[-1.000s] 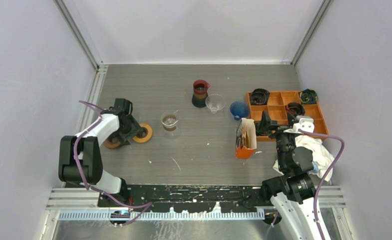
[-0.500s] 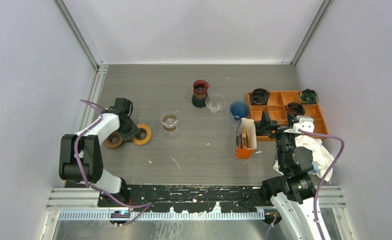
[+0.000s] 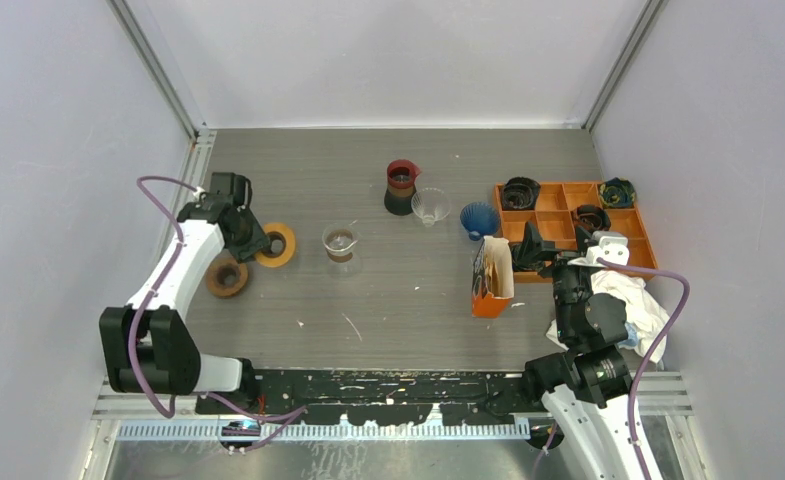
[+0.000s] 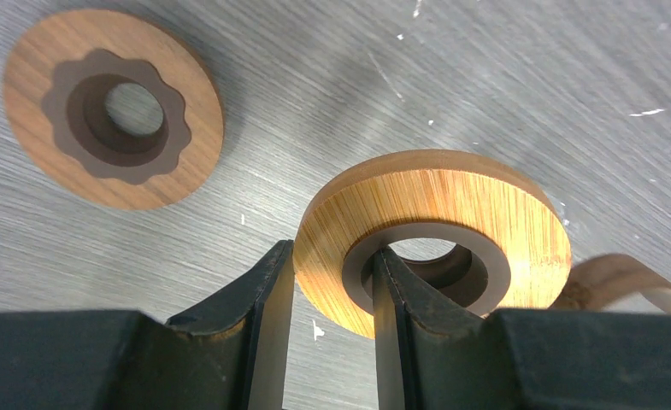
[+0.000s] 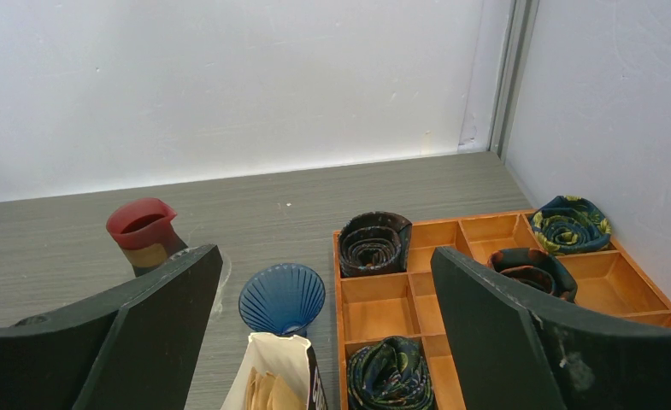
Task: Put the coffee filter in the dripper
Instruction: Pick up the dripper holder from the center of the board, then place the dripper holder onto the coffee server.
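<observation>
My left gripper [image 3: 256,243] is shut on the rim of a light wooden ring [image 3: 280,244], at the left of the table. In the left wrist view one finger [image 4: 272,295] is outside the ring [image 4: 451,201] and the other is in its hole; the ring sits tilted. A blue ribbed dripper [image 3: 479,218] stands by the orange tray and shows in the right wrist view [image 5: 282,297]. An open bag of paper coffee filters [image 3: 492,277] stands in front of it, also seen in the right wrist view [image 5: 273,376]. My right gripper [image 3: 528,246] is open and empty, to the right of the bag.
A darker wooden ring [image 3: 227,276] lies near the left arm. A glass beaker [image 3: 340,244], a clear dripper [image 3: 430,206] and a red and black mug [image 3: 401,187] stand mid-table. An orange tray [image 3: 553,226] holds rolled ties. A white cloth [image 3: 640,300] lies at right.
My left gripper has lifted the light wooden ring up off the table, away from the darker ring, which stays put. The right arm has not moved.
</observation>
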`<state>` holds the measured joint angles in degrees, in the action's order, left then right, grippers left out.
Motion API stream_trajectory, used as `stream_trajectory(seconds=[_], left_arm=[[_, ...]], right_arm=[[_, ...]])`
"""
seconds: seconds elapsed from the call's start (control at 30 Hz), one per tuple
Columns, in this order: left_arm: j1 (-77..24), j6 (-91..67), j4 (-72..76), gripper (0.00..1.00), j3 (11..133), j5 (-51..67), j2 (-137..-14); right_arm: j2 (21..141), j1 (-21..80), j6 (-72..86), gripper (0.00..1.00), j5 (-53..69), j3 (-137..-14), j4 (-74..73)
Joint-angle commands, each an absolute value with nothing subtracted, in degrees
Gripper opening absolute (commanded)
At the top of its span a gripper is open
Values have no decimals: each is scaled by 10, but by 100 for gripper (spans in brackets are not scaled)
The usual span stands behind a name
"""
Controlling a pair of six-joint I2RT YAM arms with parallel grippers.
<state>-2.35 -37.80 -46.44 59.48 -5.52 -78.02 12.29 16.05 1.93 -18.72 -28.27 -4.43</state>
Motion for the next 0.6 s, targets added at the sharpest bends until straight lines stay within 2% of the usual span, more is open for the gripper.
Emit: stream_trajectory(seconds=[0.0,0.23,0.57], left_arm=[[-26,-338,-521,26,659,-47,-746],[-50,-319,-565,26,724,-9,-745],[-143,-314,-599,26,812,-7,-782]], right_arm=[[126,164,15,100,-180,-286,-18],[125,164,15,100,-178,-286,-15],[124,171,15,100,-174,-285,-6]])
